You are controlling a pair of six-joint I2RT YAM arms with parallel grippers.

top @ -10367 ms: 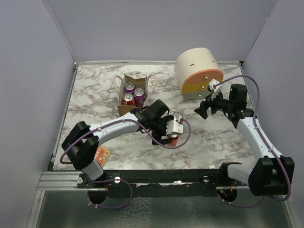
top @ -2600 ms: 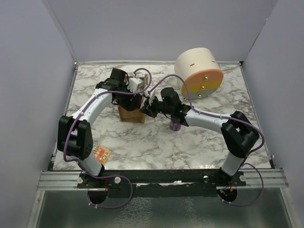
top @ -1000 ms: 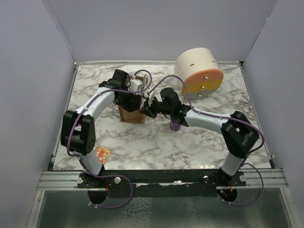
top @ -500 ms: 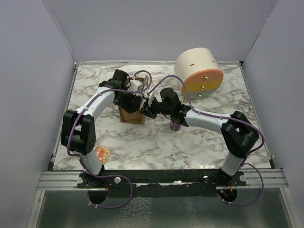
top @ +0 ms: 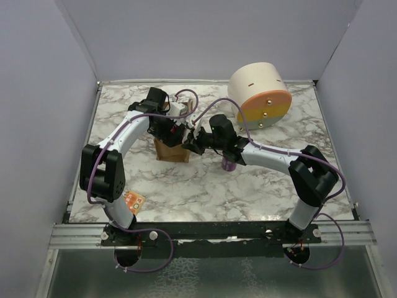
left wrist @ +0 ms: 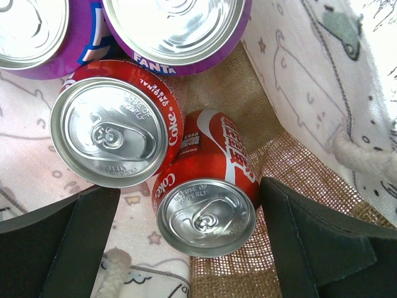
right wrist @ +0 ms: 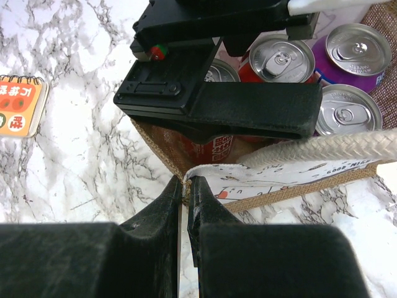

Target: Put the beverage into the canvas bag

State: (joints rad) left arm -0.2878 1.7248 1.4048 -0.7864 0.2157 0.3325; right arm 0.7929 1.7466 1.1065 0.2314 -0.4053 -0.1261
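Observation:
The beverage, a red Coke can (left wrist: 208, 198), leans tilted inside the canvas bag (top: 169, 151), top toward the camera. My left gripper (left wrist: 186, 248) hangs over the bag mouth, open, its black fingers (left wrist: 59, 242) standing apart from the can on both sides. A second red can (left wrist: 115, 130) and two purple Fanta cans (left wrist: 177, 25) stand upright in the bag beside it. My right gripper (right wrist: 185, 186) is shut on the bag's burlap rim (right wrist: 180, 180) at its near corner. In the top view the right gripper (top: 193, 141) sits at the bag's right side.
A purple can (top: 229, 164) stands on the marble table under my right forearm. A large cream cylinder with an orange-yellow face (top: 260, 94) lies at the back right. A small orange notebook (top: 132, 201) lies near the front left edge. Grey walls close in three sides.
My left jaws have opened wide over the last second and let go of the red can, which now rests in the bag. The right gripper has kept its hold on the rim.

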